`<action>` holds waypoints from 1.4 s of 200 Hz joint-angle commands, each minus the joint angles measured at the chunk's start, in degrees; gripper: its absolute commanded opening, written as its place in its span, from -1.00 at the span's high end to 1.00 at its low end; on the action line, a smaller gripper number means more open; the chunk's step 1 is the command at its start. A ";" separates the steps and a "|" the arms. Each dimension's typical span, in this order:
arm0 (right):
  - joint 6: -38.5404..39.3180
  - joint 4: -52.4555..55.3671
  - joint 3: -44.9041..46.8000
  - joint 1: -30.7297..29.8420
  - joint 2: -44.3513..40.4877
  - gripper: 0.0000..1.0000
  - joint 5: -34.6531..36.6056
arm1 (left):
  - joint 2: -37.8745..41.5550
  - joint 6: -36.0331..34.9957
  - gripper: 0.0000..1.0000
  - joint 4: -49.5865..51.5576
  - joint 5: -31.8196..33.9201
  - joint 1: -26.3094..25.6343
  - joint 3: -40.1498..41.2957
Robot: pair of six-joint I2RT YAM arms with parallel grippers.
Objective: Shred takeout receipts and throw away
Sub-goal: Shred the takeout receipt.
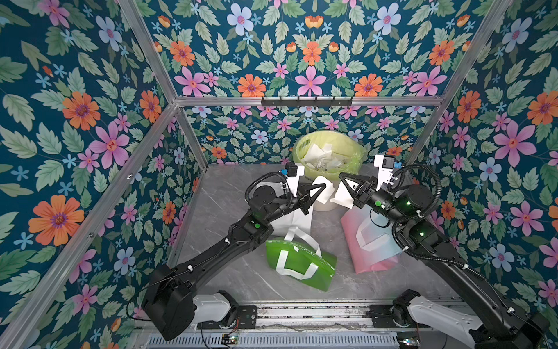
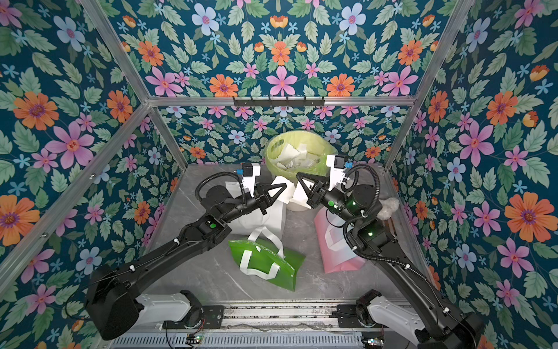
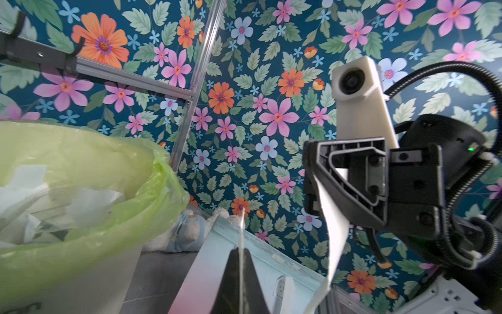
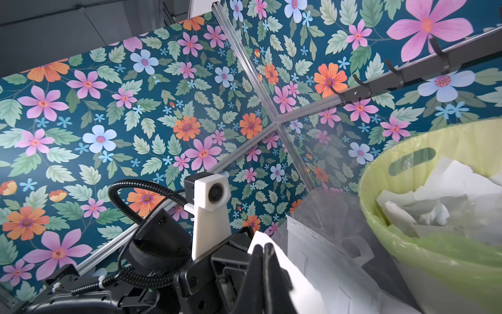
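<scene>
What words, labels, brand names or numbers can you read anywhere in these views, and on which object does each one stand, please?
No legible text anywhere.
Dark marking low on the waste bin: cut off and blurred, unreadable.
Faint grey lines on the white bag: too faint to read.
Held receipt paper: plain white, no print visible.

Dark teal wallpaper (image 1: 311, 45) printed with pink, orange and pale blue flowers is covering the back and side walls, silver aluminium bars (image 1: 211, 101) are framing the panels, a black hook rail (image 1: 306, 102) is hanging on the back bar, and a grey marbled floor (image 1: 256, 284) is lying below.
</scene>
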State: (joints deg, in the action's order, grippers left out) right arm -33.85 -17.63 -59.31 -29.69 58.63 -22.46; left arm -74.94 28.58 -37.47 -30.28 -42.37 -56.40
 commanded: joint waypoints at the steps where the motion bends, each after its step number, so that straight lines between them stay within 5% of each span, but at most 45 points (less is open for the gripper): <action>1: -2.78 -3.83 -1.01 -0.19 1.18 1.00 -2.50 | -0.71 5.22 1.00 -8.40 -5.44 0.05 -0.33; 56: -1.34 -3.40 -1.78 -0.18 2.19 1.00 -1.41 | -1.26 8.34 0.92 -13.26 -9.83 0.05 0.41; 280: 2.82 -1.75 -1.21 -0.17 1.75 1.00 1.36 | -5.83 22.74 0.79 -23.87 -10.15 -0.72 -0.04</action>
State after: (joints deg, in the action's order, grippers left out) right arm -31.09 -17.34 -60.34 -29.85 60.27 -21.17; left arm -80.55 49.21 -57.25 -39.29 -43.00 -56.03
